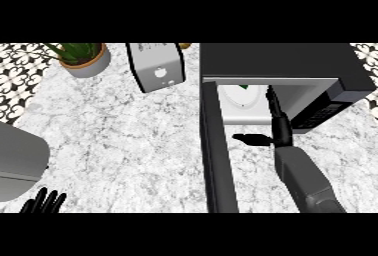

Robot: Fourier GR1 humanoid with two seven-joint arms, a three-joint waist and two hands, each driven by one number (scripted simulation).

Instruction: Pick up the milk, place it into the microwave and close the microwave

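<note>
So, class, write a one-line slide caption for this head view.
The right hand reaches into the open microwave, beside the milk already inside.

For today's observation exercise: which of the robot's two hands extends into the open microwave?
The right hand, its fingers inside the microwave; the left hand rests at the lower left edge.

White-grey marbled counter (133, 145) spreading from near to far, black-and-white patterned tiles (18, 70) along the far left, potted plant (83, 57) far left, silver toaster (156, 66) right of it, grey rounded object (18, 160) near left.
</note>
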